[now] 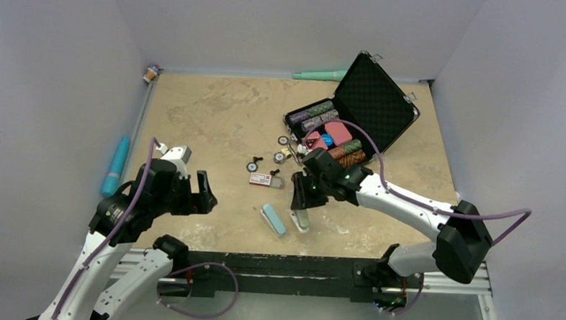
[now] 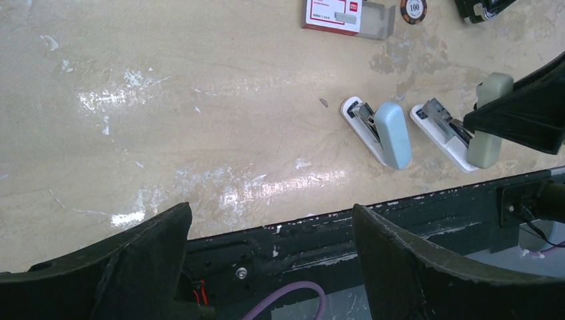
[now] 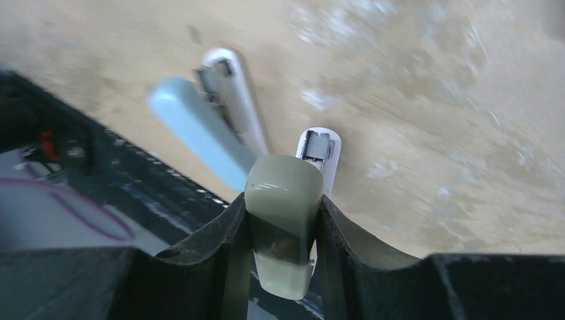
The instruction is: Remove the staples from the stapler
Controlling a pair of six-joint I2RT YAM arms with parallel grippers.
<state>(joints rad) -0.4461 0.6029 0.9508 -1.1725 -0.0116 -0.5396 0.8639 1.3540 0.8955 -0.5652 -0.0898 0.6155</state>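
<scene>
The small light-blue plastic stapler [image 2: 392,133] looks light, stiff and slick; pinch across its lid sides. Just beside it, the right gripper [image 3: 283,220] clamps a grey-green plastic stapler [image 3: 281,180] by its lid. The left gripper [image 2: 270,217] gapes wide.

Three lenses, one tabletop: a high rear camera looks down, two wrist cameras sit close.
All three share the small light-blue plastic stapler [image 1: 273,219].
</scene>
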